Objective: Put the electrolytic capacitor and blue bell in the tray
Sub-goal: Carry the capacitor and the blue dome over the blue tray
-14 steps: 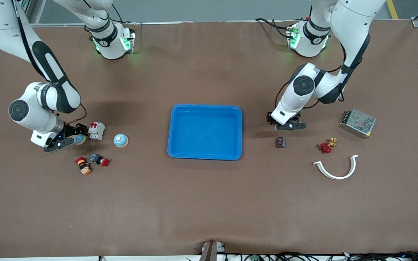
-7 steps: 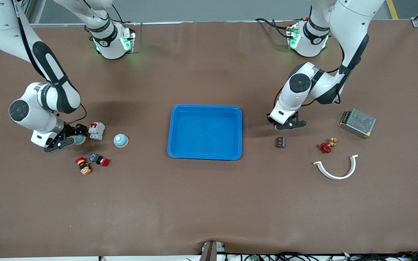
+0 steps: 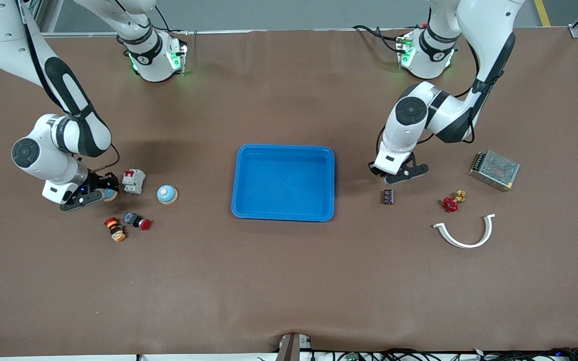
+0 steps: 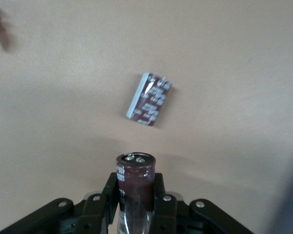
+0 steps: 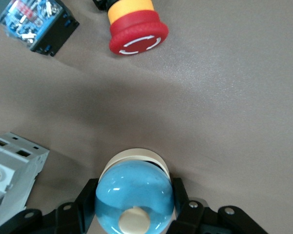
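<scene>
Clock set on front view: 12 = robot bases, 6 = camera.

- Nearest camera: white curved clip [image 3: 463,233], toward left arm's end of counter [image 3: 289,291], approx 4 o'clock of tray. At right arm's end, two push buttons: orange/red one [image 3: 115,228] and black one w/ red cap [image 3: 137,220], just beside each other.
- Red valve handle [image 3: 450,204] w/ brass fitting [image 3: 460,195] touching it, at 12 o'clock of clip.
- Small black block [image 3: 388,196], flat on counter, near tray's 3 o'clock, apart from it.
- Tray [image 3: 283,217], mid-counter, nothing in it.
- Second bell [image 3: 167,194], on counter at 9 o'clock of tray, apart from it.
- Right end effector [image 3: 99,193] clamped on blue bell [image 3: 110,193], low over counter just beside breaker [image 3: 133,181]. Right wrist view: fingers either side of bell's dome [image 5: 134,195], cream knob facing cam. Can't tell if bell is off the counter.
- Left end effector [image 3: 399,173] clamped on capacitor [image 4: 135,187], a dark brown cylinder w/ terminals up toward wrist cam. Over bare counter by the black block, outside tray.
- Metal mesh box [image 3: 494,170], 3 o'clock of left end effector, well apart.
</scene>
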Motion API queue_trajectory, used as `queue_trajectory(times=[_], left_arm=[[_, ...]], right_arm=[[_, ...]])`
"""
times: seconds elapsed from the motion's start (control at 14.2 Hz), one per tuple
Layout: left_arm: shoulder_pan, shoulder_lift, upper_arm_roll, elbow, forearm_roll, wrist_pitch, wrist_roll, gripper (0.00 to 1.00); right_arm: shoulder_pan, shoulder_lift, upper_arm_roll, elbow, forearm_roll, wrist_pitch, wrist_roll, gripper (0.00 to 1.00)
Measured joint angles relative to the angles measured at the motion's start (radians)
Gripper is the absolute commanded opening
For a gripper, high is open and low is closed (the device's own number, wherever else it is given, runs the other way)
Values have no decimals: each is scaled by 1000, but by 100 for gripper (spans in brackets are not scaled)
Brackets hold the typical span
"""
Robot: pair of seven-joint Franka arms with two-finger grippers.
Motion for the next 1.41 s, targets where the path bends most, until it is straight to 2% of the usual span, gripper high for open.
queue_trajectory(times=[0.21, 0.42, 0.56, 0.71, 0.85, 0.99, 1.13, 1.41], left_arm=[[0, 0, -9, 26, -1, -4, -120, 0], [0, 0, -31, 55, -17, -12, -321, 0], [0, -1, -51, 89, -38, -30, -424, 0], [0, -1, -73, 127, -89, -61, -477, 0], [0, -1, -89, 160, -143, -74, -544, 0], [-4, 1, -104, 188, -163, -77, -648, 0], [-19, 8, -110, 221, -168, -78, -769, 0], [-44, 57, -110, 315, -169, -81, -966, 0]], right_arm=[[0, 0, 0, 3, 0, 0, 0, 45], [1, -3, 3, 23, 0, -23, 0, 45], [2, -20, 7, 63, 0, -134, 4, 45], [14, -52, 8, 138, 1, -310, 34, 45], [48, -97, 11, 213, 2, -466, 141, 45], [125, -151, 15, 247, 2, -561, 308, 45], [215, -193, 22, 249, 9, -603, 473, 45], [367, -202, 27, 242, 98, -602, 751, 44]])
